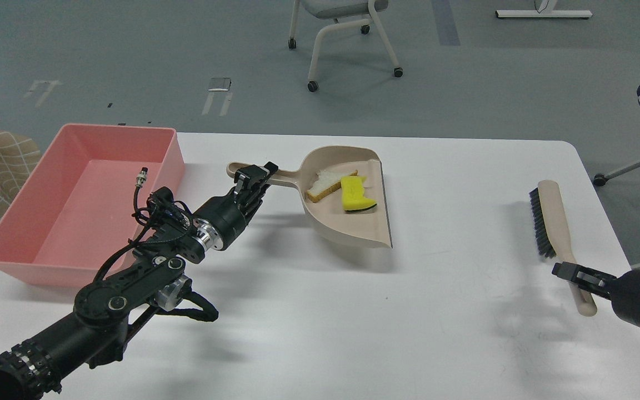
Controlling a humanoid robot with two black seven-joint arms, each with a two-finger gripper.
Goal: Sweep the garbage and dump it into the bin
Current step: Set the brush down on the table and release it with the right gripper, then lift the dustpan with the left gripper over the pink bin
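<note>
Item: beige plastic dustpan (348, 222), loaded, lifted.
My left pincer (254, 179) clamped its stiff handle; beyond it lay yellow sponge chunk (356, 194) and bread slice (328, 185), light, loose. Pink tub (36, 261) sat beside; right pincer (567, 272) by the brush handle.

pink bin (84, 194), beige dustpan (348, 222), yellow sponge (356, 194), white table (353, 322)

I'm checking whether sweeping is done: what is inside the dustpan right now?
The dustpan holds the bread slice and the yellow sponge, side by side. The sponge's dark underside is mostly hidden, as is the pan floor beneath both.
</note>
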